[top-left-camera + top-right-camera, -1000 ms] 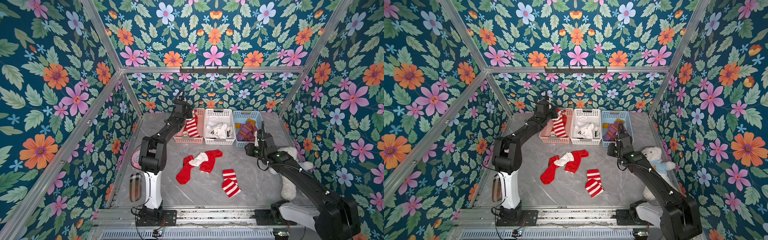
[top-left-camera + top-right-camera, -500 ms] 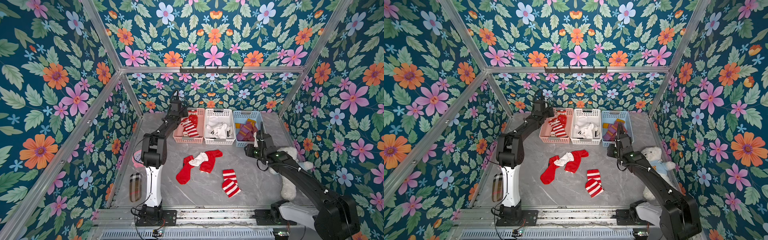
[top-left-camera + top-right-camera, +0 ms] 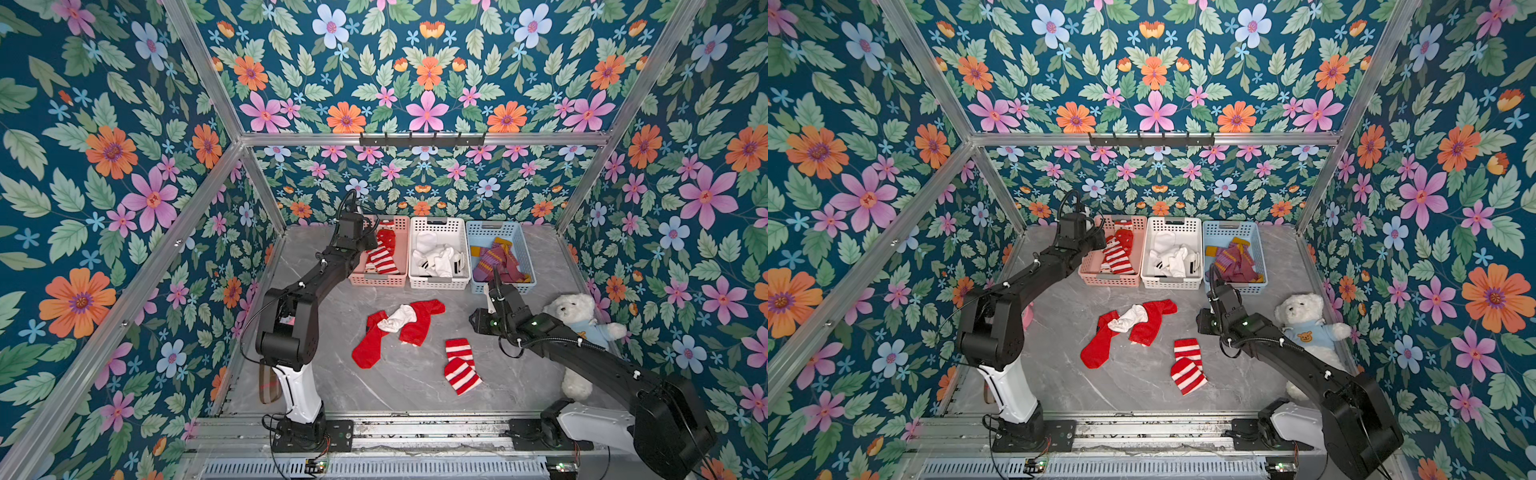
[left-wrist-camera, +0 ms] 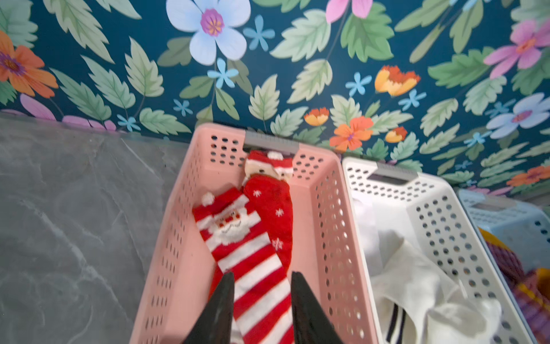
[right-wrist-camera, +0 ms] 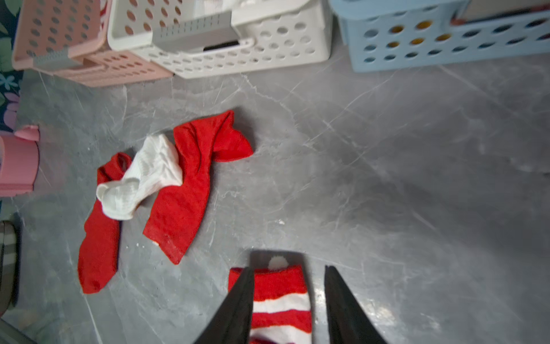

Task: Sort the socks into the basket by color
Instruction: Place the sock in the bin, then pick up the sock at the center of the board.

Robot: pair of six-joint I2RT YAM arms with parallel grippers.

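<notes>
The left gripper (image 4: 260,275) now has its jaws apart over the pink basket (image 4: 326,226). A second ago it held the striped sock (image 4: 250,262) up above that basket. The sock has since dropped and lies flat inside, beside a red snowflake sock (image 4: 273,214), nothing pinching it. That sock looks sorted, and this arm seems free to go for another.

The right gripper (image 5: 288,268) hangs with jaws spread and empty above the loose striped sock (image 5: 279,300), closer to it than before.

Farther out on the table (image 3: 395,395), two red socks (image 3: 368,345) lie with a white sock (image 3: 397,320) draped over them. By colour, I'd send the reds and the loose striped one to the pink basket and the white one to the white basket (image 3: 438,282).
</notes>
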